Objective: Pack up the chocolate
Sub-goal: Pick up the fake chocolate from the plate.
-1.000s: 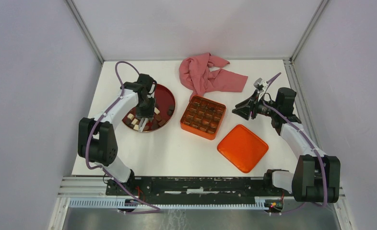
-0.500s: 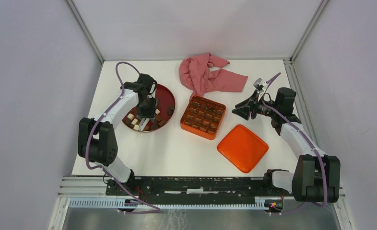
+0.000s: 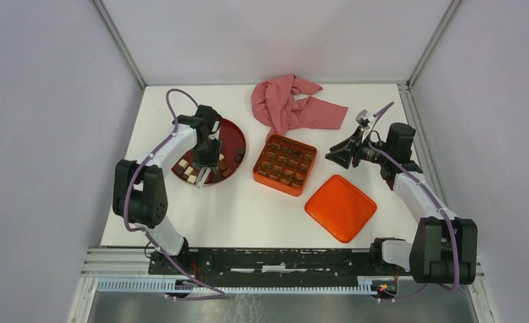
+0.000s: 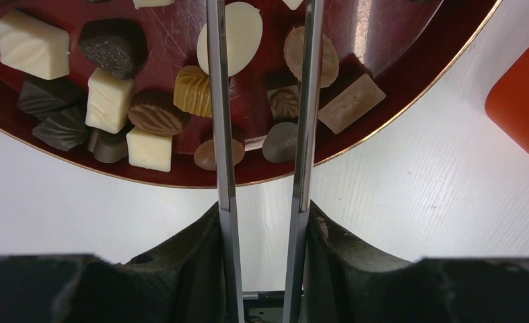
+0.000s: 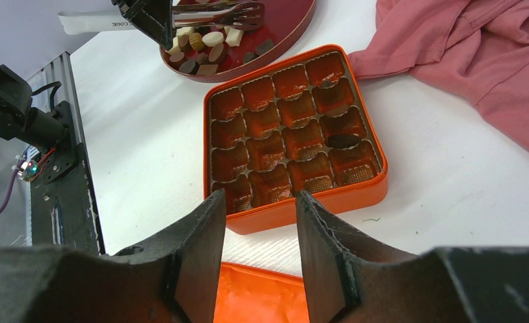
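Chocolate pieces (image 4: 155, 113), dark, tan and cream, lie on the round dark-red plate (image 4: 396, 40). My left gripper (image 4: 262, 215) is shut on a pair of metal tongs (image 4: 223, 134). The blades stand apart over the plate's near side, with a small dark leaf-shaped piece (image 4: 283, 101) between them. From above, the left gripper (image 3: 204, 161) hangs over the plate (image 3: 231, 134). The orange tin (image 5: 295, 128) has gridded brown compartments, and one seems to hold a dark piece (image 5: 342, 140). My right gripper (image 5: 260, 196) is open and empty, just right of the tin (image 3: 285, 164).
The orange lid (image 3: 340, 206) lies flat in front of the tin and of my right gripper. A crumpled pink cloth (image 3: 290, 104) lies behind the tin. Grey walls close in the white table on three sides.
My left arm has shifted slightly over the plate, still holding the tongs. The right arm has not moved.
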Tool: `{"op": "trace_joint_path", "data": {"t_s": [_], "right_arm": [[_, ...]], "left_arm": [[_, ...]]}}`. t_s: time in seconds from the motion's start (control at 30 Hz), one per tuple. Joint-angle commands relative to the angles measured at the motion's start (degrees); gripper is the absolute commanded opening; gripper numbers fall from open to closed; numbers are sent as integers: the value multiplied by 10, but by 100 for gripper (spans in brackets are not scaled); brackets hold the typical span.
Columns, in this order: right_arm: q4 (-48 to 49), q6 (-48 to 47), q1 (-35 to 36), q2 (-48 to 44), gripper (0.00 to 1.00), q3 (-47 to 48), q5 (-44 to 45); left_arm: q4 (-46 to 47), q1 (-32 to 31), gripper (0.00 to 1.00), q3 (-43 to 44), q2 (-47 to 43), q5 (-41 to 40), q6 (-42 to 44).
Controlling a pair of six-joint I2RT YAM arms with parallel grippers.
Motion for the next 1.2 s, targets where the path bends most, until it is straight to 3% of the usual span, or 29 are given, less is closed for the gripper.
{"op": "trace_joint_path", "data": {"t_s": [0.0, 0.07, 0.2, 0.27, 0.93, 1.17], "right_arm": [[10, -8, 3, 1, 49, 21, -2], [10, -7, 3, 1, 49, 21, -3], [10, -7, 3, 1, 49, 21, -3], [10, -7, 3, 1, 49, 21, -2], [9, -22, 3, 5, 49, 21, 1], [9, -23, 3, 4, 48, 21, 3]], "left_arm": [[-5, 4, 42, 25, 5, 3, 31], [-7, 3, 38, 26, 5, 5, 31], [-4, 3, 10, 28, 2, 10, 29], [0, 3, 2, 31, -4, 15, 28], [48, 2, 2, 13, -69, 60, 20], [93, 2, 2, -25, -126, 128, 5]]}}
